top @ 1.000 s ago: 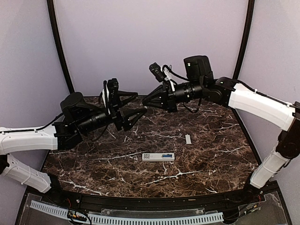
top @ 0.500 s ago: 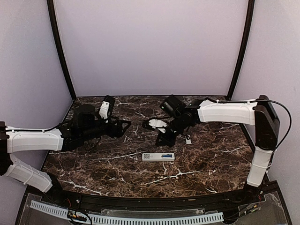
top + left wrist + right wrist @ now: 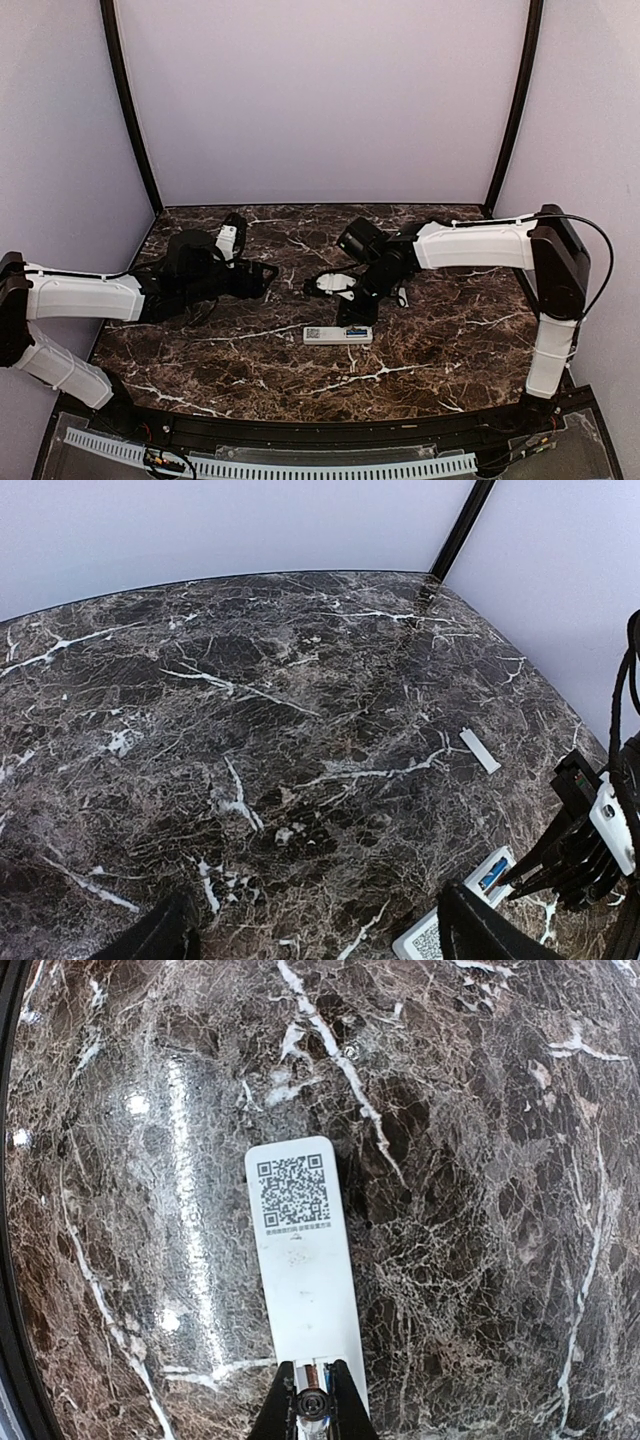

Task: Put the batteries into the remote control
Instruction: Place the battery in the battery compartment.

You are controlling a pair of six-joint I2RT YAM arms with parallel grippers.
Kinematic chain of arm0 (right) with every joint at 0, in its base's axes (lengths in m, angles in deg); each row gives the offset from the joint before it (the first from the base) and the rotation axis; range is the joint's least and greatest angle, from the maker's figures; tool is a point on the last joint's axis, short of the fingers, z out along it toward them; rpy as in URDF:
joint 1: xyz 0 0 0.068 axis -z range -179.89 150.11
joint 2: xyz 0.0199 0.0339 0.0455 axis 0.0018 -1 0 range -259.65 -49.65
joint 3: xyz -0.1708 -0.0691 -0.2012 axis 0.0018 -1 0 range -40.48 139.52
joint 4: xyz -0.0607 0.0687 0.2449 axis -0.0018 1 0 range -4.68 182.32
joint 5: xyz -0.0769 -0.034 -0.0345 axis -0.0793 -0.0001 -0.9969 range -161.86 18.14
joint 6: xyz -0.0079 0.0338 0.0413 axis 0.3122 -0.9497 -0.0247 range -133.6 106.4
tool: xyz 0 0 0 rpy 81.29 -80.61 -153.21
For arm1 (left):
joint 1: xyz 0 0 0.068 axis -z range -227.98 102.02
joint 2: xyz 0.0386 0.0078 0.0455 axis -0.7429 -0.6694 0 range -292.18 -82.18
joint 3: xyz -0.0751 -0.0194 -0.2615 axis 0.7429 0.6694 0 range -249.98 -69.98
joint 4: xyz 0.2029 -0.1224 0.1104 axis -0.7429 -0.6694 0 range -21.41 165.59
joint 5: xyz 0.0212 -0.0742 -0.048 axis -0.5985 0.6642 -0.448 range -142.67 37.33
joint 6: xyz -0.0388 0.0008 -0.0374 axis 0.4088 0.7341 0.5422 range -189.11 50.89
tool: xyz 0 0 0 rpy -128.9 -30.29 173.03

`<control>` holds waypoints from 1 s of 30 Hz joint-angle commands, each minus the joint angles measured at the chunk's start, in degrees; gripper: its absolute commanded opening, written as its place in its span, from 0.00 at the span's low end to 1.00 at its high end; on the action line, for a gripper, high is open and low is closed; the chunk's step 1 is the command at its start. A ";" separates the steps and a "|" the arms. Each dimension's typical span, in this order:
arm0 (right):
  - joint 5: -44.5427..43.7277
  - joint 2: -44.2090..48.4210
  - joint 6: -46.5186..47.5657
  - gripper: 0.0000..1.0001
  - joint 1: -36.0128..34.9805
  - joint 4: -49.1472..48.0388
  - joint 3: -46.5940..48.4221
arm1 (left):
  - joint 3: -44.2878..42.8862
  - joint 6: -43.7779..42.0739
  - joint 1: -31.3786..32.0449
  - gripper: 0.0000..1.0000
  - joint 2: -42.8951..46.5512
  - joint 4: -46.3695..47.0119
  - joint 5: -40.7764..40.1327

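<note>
Right gripper [image 3: 352, 320] at the right end of the remote [image 3: 330, 335]; left gripper [image 3: 270, 274] low and off to the left.
The remote lies flat on the marble table [image 3: 450, 345], its length running left to right, with a blue battery [image 3: 359, 331] showing at its right end. The right gripper points down at that end; whether it touches cannot be told. The left gripper hangs low, apart from the remote, jaws parted with nothing between them. A small pale cover [image 3: 401, 296] lies just beside the right arm.
</note>
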 commanded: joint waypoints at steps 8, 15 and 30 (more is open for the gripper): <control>-0.33 -2.75 2.99 0.00 -0.66 -0.21 -0.41 | -0.78 -3.05 -0.47 0.81 0.09 -1.20 -1.11; -1.53 -3.27 4.02 0.00 -0.66 0.15 -0.23 | -1.02 -4.01 -0.52 0.81 0.18 -1.42 -0.77; -0.95 -3.18 5.75 0.00 -0.48 0.45 -2.32 | -0.78 -5.14 -0.61 0.81 1.13 -2.26 -1.71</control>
